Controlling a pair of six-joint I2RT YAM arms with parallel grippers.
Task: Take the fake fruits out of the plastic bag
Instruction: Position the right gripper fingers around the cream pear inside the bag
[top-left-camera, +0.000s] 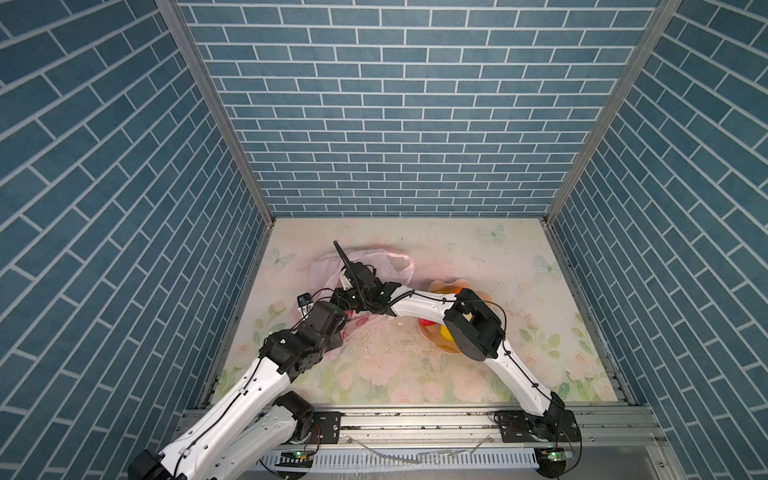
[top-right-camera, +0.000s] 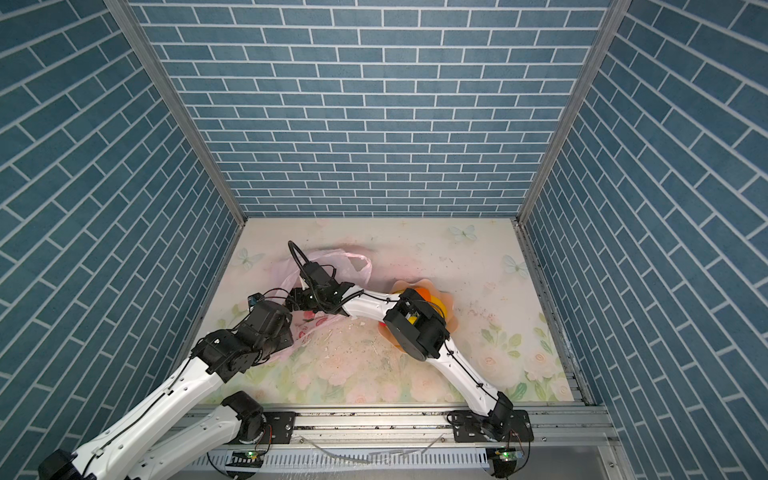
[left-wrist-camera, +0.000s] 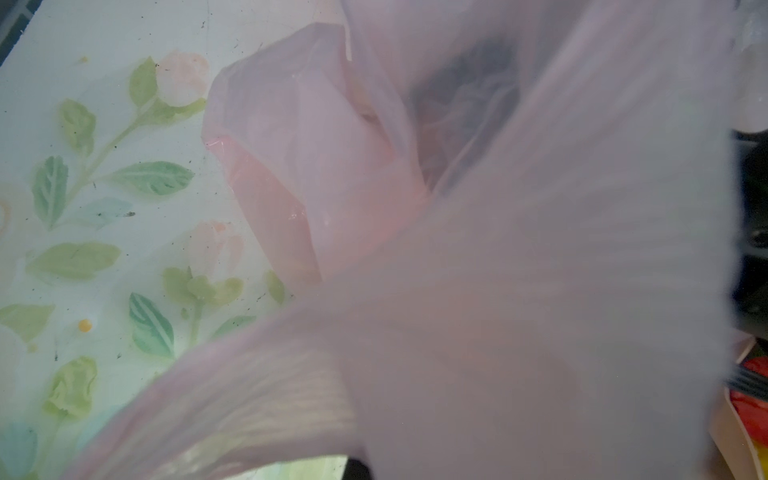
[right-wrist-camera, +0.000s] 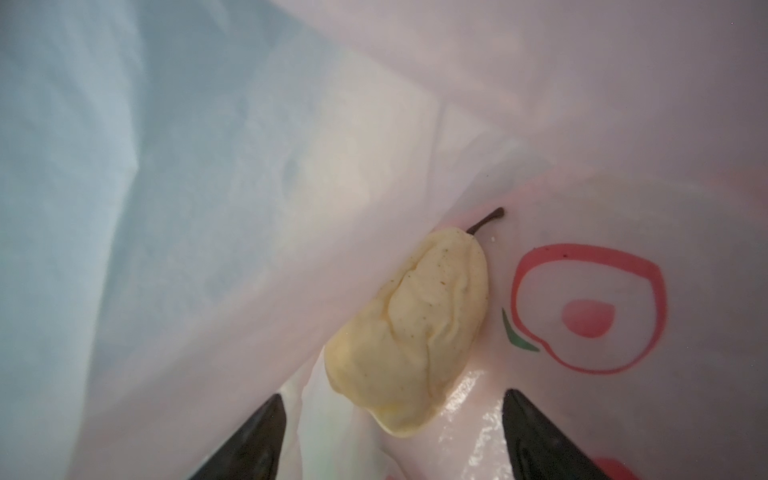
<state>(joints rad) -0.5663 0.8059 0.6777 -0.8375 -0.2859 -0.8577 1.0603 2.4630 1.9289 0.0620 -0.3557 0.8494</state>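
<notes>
Right pincer, spread wide inside the plastic bag with the cream pear just ahead, might pinch loose film instead.

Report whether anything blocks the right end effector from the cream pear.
Nothing visible does: the cream pear lies just ahead of the open right end effector; a plastic bag fold overlaps only one side of it.

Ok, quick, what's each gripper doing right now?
Left gripper: shut, apparently pinching the plastic bag.
Right gripper: open inside the bag, jaws straddling the cream pear.
</notes>
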